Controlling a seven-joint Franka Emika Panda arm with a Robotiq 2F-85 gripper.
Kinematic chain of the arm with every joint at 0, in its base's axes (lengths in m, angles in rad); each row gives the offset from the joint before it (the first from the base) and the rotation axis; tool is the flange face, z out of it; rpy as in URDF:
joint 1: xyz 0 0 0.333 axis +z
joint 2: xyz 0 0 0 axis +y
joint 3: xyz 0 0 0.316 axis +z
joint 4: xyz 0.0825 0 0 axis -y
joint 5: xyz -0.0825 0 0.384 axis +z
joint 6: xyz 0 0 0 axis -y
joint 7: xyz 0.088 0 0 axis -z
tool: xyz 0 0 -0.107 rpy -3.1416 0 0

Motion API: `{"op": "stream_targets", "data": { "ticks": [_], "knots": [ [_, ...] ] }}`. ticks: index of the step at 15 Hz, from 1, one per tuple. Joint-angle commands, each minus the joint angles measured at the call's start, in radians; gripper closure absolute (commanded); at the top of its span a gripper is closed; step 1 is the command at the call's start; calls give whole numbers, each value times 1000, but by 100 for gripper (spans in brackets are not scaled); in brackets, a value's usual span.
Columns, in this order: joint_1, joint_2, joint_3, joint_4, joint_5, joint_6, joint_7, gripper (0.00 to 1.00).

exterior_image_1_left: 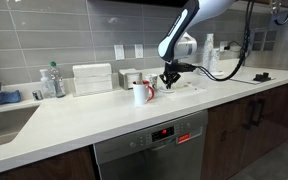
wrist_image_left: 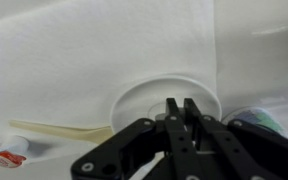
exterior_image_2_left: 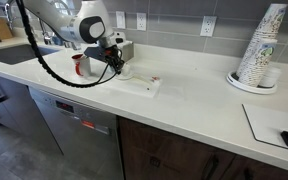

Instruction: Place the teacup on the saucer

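My gripper (wrist_image_left: 180,108) hangs low over the counter, its fingers closed to a narrow gap. Right under it in the wrist view lies a round white piece with a raised rim, a shallow dish (wrist_image_left: 144,100). A small white thing seems to be gripped over its middle, and the fingers hide the contact. I cannot tell a saucer from a small bowl in this view. In both exterior views the gripper (exterior_image_1_left: 170,78) (exterior_image_2_left: 115,66) is down at a small white piece (exterior_image_2_left: 124,73) on a white mat. The taller white mug with the red handle (exterior_image_1_left: 142,92) (exterior_image_2_left: 81,65) stands apart beside it.
A white mat (exterior_image_2_left: 144,84) with a small red item lies on the counter. A stack of paper cups (exterior_image_2_left: 259,50) stands at the far end. A sink (exterior_image_1_left: 4,118), bottles (exterior_image_1_left: 52,80) and a white box (exterior_image_1_left: 92,78) stand by the wall. A black cable (exterior_image_2_left: 54,70) hangs from the arm.
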Motion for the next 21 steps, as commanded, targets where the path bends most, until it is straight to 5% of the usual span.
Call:
{"op": "stream_targets", "data": {
  "ticks": [1, 21],
  "knots": [
    [15, -9, -17, -19, -19, 1, -4, 97],
    [45, -49, -43, -97, -70, 47, 35, 97]
  ]
}}
